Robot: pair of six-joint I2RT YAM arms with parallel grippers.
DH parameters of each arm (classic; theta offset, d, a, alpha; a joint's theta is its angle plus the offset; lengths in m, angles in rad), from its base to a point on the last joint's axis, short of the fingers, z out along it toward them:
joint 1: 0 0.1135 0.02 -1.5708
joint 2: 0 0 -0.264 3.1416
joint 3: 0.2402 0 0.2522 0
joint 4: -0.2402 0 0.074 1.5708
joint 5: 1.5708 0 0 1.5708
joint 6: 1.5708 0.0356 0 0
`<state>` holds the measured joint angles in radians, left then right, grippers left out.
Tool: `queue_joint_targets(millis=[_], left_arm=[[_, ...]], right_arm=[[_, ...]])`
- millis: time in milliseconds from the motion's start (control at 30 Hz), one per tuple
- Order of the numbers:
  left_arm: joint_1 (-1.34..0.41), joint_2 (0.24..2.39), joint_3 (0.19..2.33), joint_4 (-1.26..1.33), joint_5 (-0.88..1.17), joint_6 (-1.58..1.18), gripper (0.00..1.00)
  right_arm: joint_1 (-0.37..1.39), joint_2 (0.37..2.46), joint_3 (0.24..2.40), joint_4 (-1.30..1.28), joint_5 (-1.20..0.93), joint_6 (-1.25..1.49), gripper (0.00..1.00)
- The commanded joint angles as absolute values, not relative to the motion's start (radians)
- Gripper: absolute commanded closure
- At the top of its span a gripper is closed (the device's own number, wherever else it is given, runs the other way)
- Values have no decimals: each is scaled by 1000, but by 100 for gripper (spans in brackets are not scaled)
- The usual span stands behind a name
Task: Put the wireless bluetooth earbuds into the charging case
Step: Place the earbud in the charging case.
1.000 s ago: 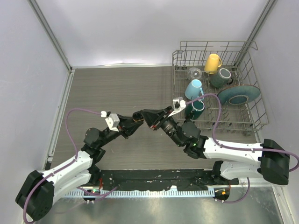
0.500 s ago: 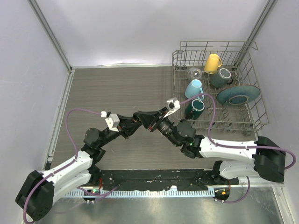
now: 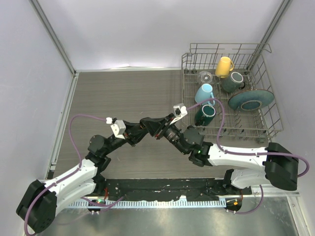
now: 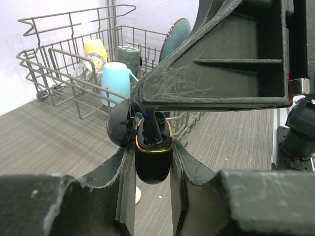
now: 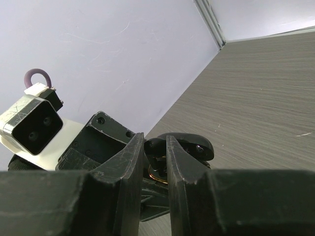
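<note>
both arms met over the middle of the dark wood-grain table (image 3: 118,93), well to the left of the wire dish rack (image 3: 182,83), and this was the seating step. the left gripper (image 4: 153,169) was clamped on the black charging case (image 4: 153,162), one finger on each flank, holding it upright off the table with its gold-rimmed mouth facing up and its round lid (image 4: 119,130) swung open to the left. the right gripper (image 5: 155,143) came in from the right and above, its fingers pinched tight on what looked like a black earbud (image 4: 148,124), and that earbud sat right at the mouth of the case, its lower part already inside the gold rim as far as the left wrist view showed. whether it was fully down in its well could not be told, since the right fingers covered the top of it. no other earbuds could be made out in any view. to do this well, i judged the left grip should hold the case dead steady and level while the right arm pressed straight down along the well, not at a slant, because the stem has to find its slot. only a light push would be wanted; a hard one could twist the case in the left fingers or jam the earbud against the rim. the right fingers should let go only once the earbud sat flush, then lift straight up so as not to drag it back out or knock the lid.
</note>
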<state>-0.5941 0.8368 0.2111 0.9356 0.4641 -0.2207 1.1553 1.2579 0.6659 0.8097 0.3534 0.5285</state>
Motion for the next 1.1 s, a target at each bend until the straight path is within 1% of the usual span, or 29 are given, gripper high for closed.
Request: queue_joint_targets(millis=[0,433,633,1067], left_arm=[[-597,834,250,1012,462,-210,100],[-597,841,247,1038,439,-215,100],[-597,833,249,1048,430,-218,100],[-597,815,242,1048,437,-222,100]], right_arm=[[1163,1266,712,827,362,514,99],[1183,1272,713,784,373,496,99],[1200,1266,715,738,420,459,99],[1210,1269,709,749,502,436,99]])
